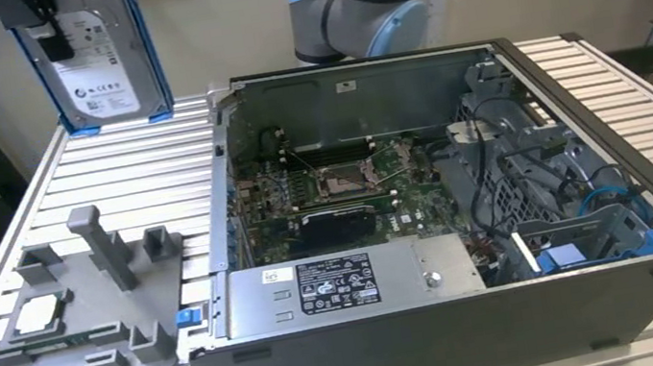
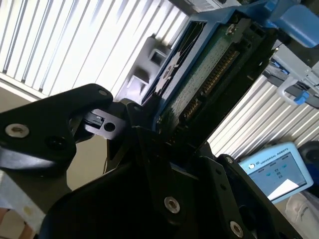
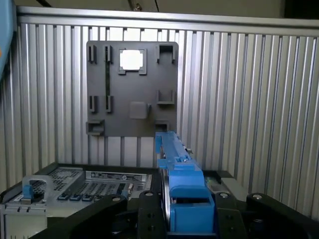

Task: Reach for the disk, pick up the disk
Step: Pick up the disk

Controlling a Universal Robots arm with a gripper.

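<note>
Robot claw clenched on the blue-framed disk, holding it upright, lifted clear of the slatted bench; reach and pickup appear complete

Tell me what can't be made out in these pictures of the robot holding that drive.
- Exterior view: the gripper clamped on the disk is cut off by the top edge.
- In the first wrist view: the disk shows nearly edge-on, so its label cannot be made out.
- Exterior view: the arm runs out past the top edge.
</note>
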